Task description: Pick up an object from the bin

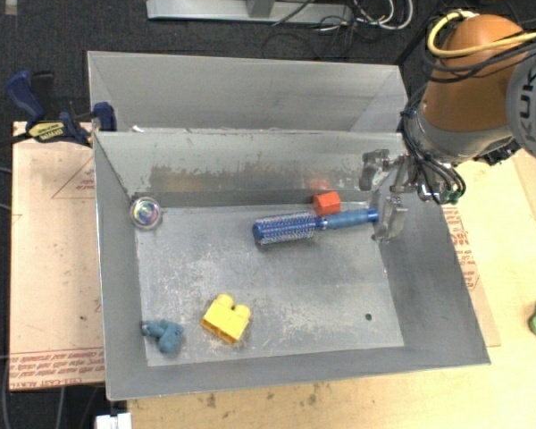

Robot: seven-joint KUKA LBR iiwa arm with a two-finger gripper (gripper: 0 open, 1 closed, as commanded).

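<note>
grey bin (250, 96). gripper (382, 195) low by the right wall, fingers (391, 222) spread, pinching nothing. blue hairbrush (290, 230) lies mid-bin, handle tip just beside the nearer finger. yellow block (226, 318) front-left. orange cube (327, 204) against the brush handle. blue piece (164, 335) in the front-left corner. shiny ball (146, 212) at the left wall.

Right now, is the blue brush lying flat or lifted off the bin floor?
Lying flat: the blue brush rests lengthwise on the bin floor, end effector by its handle tip.
</note>
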